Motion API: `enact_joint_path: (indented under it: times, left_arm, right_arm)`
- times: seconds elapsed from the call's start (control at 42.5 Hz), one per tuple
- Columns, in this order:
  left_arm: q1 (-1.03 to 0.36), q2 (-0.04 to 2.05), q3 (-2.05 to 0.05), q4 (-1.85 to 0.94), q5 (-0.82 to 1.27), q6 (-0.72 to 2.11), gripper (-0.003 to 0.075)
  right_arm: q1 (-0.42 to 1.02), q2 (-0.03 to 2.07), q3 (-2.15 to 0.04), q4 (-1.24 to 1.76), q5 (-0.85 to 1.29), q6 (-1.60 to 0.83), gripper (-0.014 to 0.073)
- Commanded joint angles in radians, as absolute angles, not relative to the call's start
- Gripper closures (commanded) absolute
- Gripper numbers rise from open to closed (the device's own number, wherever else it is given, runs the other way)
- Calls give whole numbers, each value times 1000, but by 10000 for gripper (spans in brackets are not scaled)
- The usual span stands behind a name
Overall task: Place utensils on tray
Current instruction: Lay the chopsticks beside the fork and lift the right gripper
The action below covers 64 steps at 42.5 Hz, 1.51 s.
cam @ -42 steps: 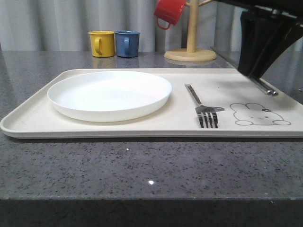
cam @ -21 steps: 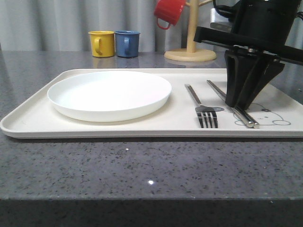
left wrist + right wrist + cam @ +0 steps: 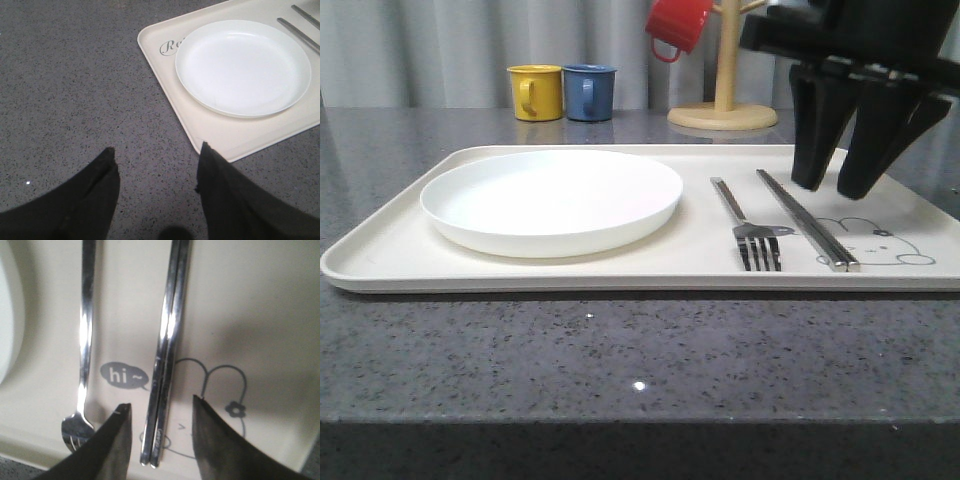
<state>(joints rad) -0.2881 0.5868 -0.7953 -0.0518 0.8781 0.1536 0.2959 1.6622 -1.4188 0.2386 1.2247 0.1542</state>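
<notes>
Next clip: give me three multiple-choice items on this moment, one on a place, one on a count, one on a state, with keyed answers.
1. Where do the chopsticks lie? A) on the white plate B) on the tray, beside the fork C) on the countertop
2. How many mugs stand behind the tray? A) two B) four C) none
3. The right end effector is: A) shut on the fork B) shut on the chopsticks C) open

Key: B, the chopsticks rest on the tray next to the fork. A, a yellow mug and a blue mug. C, the right end effector hangs above the chopsticks, fingers apart.

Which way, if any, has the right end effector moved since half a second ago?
Yes: the right end effector has risen off the chopsticks, now lying beside the fork.
</notes>
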Motion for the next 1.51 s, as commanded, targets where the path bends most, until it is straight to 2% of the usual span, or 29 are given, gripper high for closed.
enact_joint_path:
  times: [0.0, 0.235, 0.447, 0.706, 0.895, 1.484]
  left_arm:
    - [-295, 589, -822, -57, 808, 145, 367]
    - [-295, 589, -822, -57, 808, 145, 367]
    - [-295, 589, -822, -57, 808, 145, 367]
    - [-295, 589, -822, -57, 808, 145, 367]
    - [-295, 589, -822, -57, 808, 145, 367]
    - [-295, 589, -822, -57, 808, 145, 367]
  right_arm:
    - [293, 1542, -1445, 166, 1338, 113, 269]
    - [257, 1379, -1444, -74, 1344, 113, 274]
    - [77, 1327, -1443, -87, 1344, 86, 274]
    - [-119, 1392, -1441, -85, 1344, -56, 274]
    - [-145, 1475, -1441, -81, 1344, -143, 274]
    - [-145, 1674, -1440, -48, 1344, -148, 274]
